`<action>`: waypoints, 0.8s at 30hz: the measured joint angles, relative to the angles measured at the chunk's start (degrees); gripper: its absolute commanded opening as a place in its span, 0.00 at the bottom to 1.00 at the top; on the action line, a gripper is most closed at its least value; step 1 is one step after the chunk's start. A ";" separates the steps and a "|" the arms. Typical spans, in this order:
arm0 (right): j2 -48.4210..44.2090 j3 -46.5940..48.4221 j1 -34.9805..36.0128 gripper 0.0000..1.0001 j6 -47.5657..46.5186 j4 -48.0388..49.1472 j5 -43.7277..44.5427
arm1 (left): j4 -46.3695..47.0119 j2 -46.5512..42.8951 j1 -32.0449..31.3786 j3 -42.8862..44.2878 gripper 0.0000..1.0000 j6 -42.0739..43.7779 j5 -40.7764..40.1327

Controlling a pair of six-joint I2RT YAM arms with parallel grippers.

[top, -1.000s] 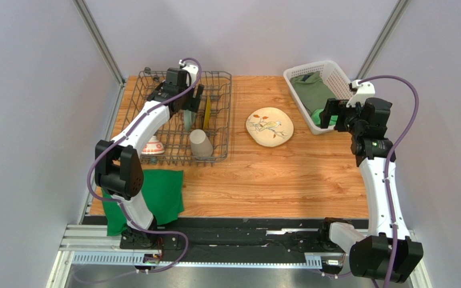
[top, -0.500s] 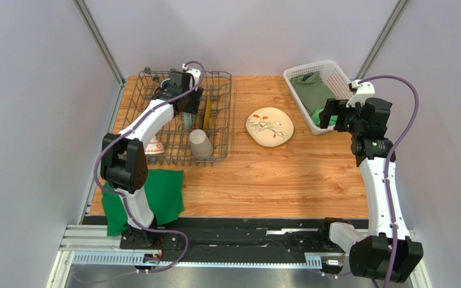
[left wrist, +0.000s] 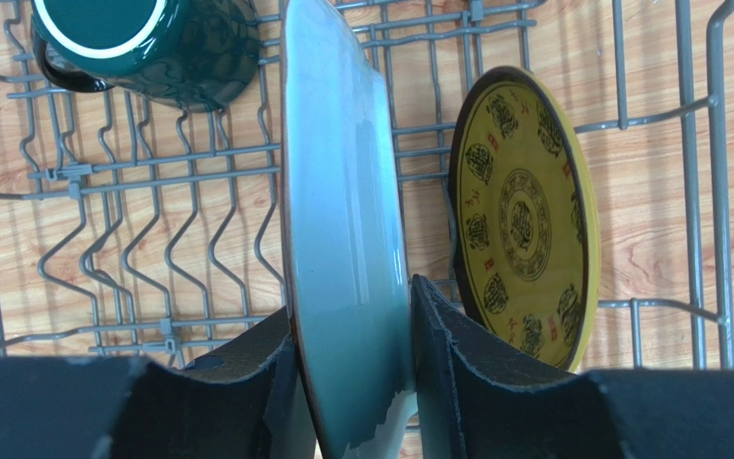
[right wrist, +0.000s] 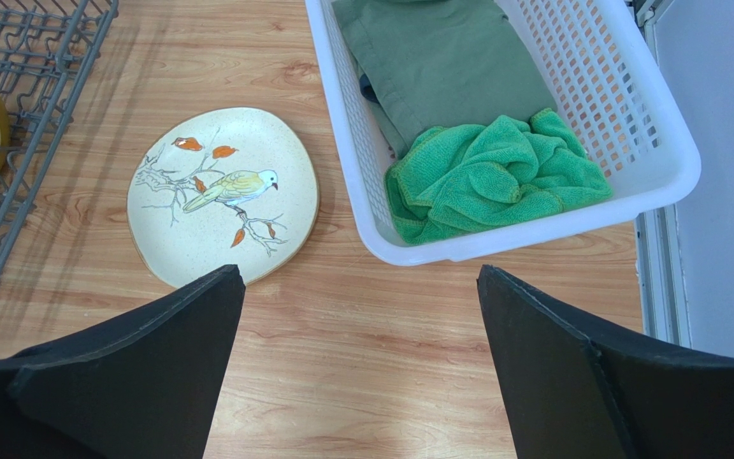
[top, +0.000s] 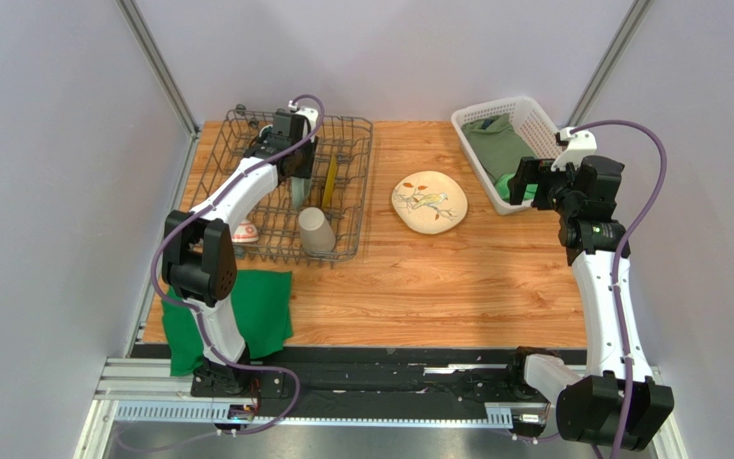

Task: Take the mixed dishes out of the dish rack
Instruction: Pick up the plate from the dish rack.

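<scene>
Teal first: we are clamping our left jaws on the pale teal plate, upright in the dish rack at ten o'clock on the desk; right jaws are hanging apart. Next we are likely opening our left jaws again.

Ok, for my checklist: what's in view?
Dark grey wire dish rack: one, far left.
Pale teal plate: one, upright in rack.
Yellow patterned plate: one, beside it.
Dark green mug: one, in rack.
Beige handleless cup: one, in rack.
Red-and-white patterned bowl: one, in rack.
Cream painted dish: one, on table.
White lattice basket: one, far right, holding green cloths.
Spread green cloth: one, near left.
Left pincer: shut on teal plate.
Right pincer: open.
</scene>
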 measured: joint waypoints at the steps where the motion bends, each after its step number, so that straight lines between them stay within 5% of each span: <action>1: 0.00 0.00 0.00 0.99 0.00 0.00 0.00 | -0.04 -0.02 0.00 0.00 0.24 -0.17 0.00; 7: 0.00 0.00 0.00 0.99 0.02 0.00 -0.02 | -0.02 -0.15 0.00 -0.02 0.11 -1.70 0.02; 9: 0.00 0.00 0.00 0.99 0.00 0.00 -0.04 | -0.04 -0.24 0.02 -0.04 0.00 -2.14 0.02; 24: 0.02 0.00 0.00 0.99 0.00 -0.02 -0.44 | -1.14 -1.05 0.13 -0.31 0.00 -4.87 0.35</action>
